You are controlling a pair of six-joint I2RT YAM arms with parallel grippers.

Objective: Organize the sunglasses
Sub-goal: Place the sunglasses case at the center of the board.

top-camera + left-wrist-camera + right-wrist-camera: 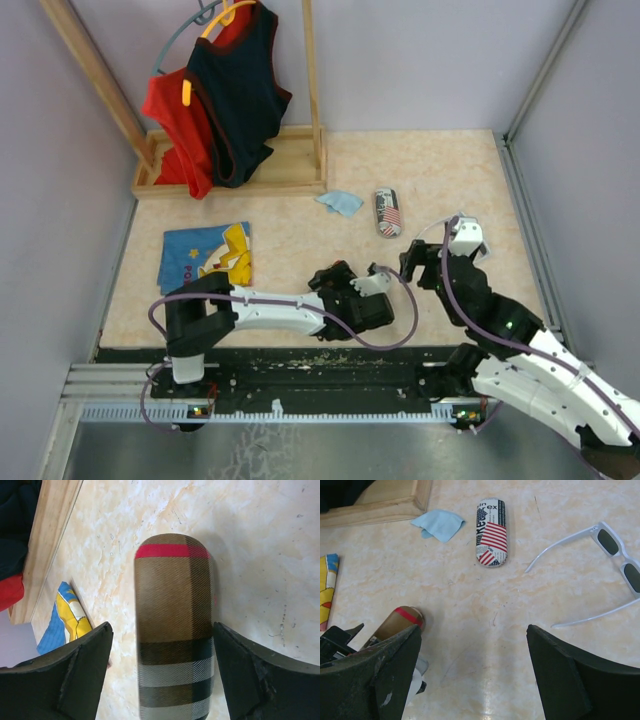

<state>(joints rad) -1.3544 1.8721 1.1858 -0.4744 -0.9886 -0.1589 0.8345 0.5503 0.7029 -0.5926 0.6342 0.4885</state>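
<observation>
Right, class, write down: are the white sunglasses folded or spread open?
Spread open: the white sunglasses show both thin arms sticking out from the frame.

White sunglasses point(619, 555), brown-plaid case point(175, 630)

Table point(450, 170) — sunglasses point(618, 556), cases point(492, 532), cloth point(439, 524), maybe booklet point(207, 255)

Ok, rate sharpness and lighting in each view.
Top external: even light, soft shadows, and the walls splay outward with the wide lens. Left wrist: the plaid case is crisp at its far end and slightly softer near the lens. Right wrist: the white sunglasses and flag case are sharp, with a faint sheen on the table.
</observation>
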